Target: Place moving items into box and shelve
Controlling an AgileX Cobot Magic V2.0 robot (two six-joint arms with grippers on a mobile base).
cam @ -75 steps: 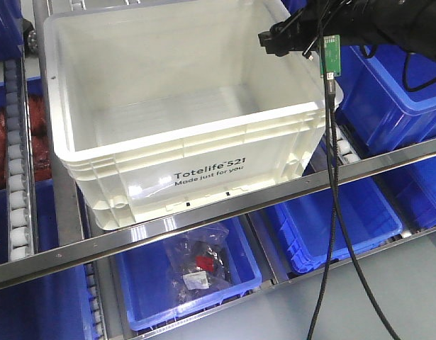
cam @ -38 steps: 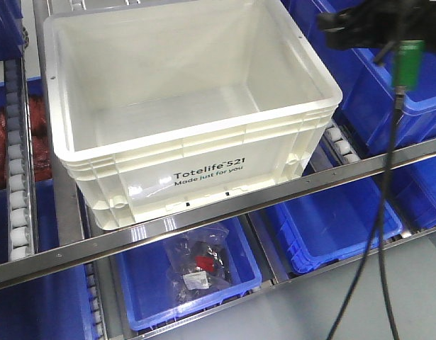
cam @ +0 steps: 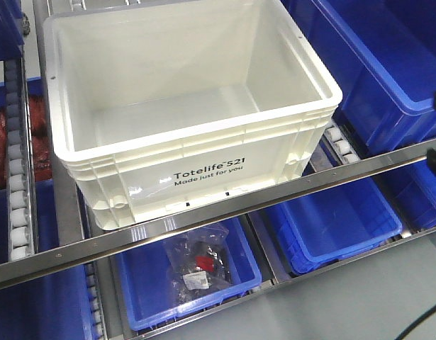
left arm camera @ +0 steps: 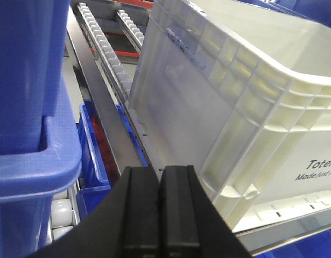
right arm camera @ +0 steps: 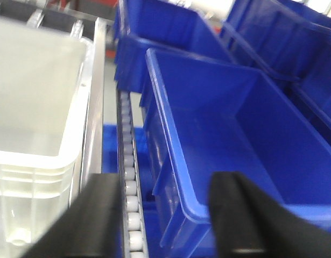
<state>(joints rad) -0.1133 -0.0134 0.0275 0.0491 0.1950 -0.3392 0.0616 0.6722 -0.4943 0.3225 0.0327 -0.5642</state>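
Large white rectangular plastic tote point(cam: 182, 99) sitting empty on the roller shelf point(cam: 203, 219), filling the upper centre of the front view.
Blue plastic bins point(cam: 373, 78) are flanking it at right and below. The left gripper point(left arm camera: 159, 215) is showing its jaws pressed together beside the tote's wall; the right gripper point(right arm camera: 165, 220) is holding its jaws spread apart over a blue bin's rim.

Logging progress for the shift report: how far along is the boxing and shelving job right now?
The white box sits on the rack's roller lane, but the part of its floor in view is bare; no toys show in any view. Nothing is in hand: the left gripper has its jaws shut on nothing, and the right gripper is open and empty over a blue bin. Loading looks undone.
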